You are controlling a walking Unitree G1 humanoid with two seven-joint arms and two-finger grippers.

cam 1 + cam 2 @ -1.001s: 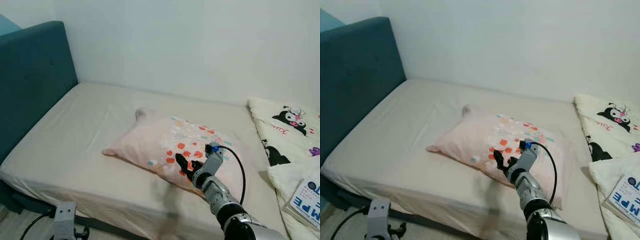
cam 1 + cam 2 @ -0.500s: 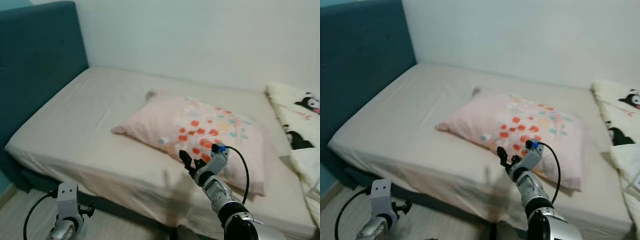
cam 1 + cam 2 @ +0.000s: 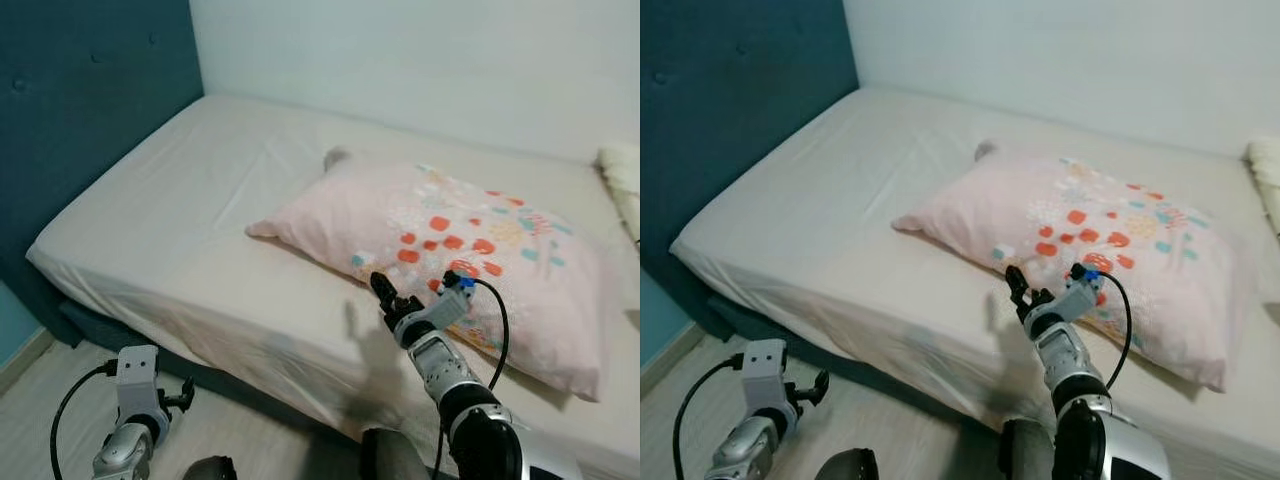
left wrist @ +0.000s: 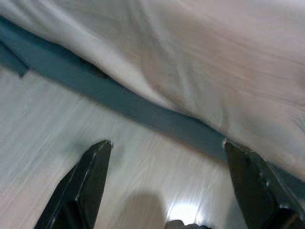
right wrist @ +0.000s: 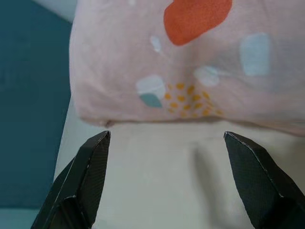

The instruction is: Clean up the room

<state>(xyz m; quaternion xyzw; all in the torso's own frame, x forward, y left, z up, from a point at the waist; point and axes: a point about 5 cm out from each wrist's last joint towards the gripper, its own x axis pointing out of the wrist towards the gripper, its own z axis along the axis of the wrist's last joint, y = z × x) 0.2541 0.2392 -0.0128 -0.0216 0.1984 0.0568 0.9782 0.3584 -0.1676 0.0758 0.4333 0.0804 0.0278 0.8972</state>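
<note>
The pillow [image 3: 450,250] lies askew in the middle of the bed [image 3: 190,200], well away from the headboard [image 3: 90,110], with one corner turned toward it. We judge this is the thing to tidy, because a pillow belongs at the head end and here it rests crosswise on the sheet [image 3: 820,230].

Our right pincer [image 3: 385,297] is stretched out over the sheet just in front of the pillow's near edge, apart from it. In the right wrist view its two black fingers [image 5: 81,186] stand wide apart with nothing between them, and the pillow's hem sits across the gap. We think the pincer is kept open and low so that it can slide forward and close on the soft edge.

Our left pincer [image 4: 167,191] hangs beside the bed above the wooden floor [image 4: 57,124], also spread open and empty. It is idle, probably because one arm is enough for a light pillow.
</note>
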